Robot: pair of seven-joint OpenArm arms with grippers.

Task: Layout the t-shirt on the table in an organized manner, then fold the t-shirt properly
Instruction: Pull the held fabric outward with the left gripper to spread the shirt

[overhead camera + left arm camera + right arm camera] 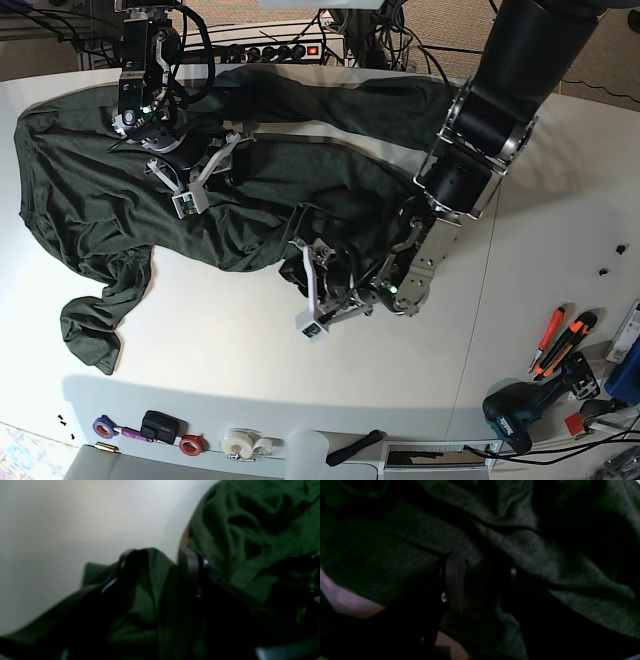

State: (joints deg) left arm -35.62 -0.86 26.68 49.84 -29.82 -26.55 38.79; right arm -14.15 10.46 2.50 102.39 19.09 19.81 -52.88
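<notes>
The right gripper (195, 175) sits with its jaws partly apart above the t-shirt (110, 200), which sprawls crumpled over the table (230, 350). If it grips and pulls sideways, the bunched sleeve below it may drag instead of flattening. The left gripper (325, 290) has a fold between half-open jaws, not yet pinched; that fold could slip out. The right wrist view is dark, so fingertip contact is unclear.

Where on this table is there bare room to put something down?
Bare white table lies between the t-shirt and the tape rolls on the near edge, and right of the seam up to the screwdrivers. The far left is crowded with cloth.
</notes>
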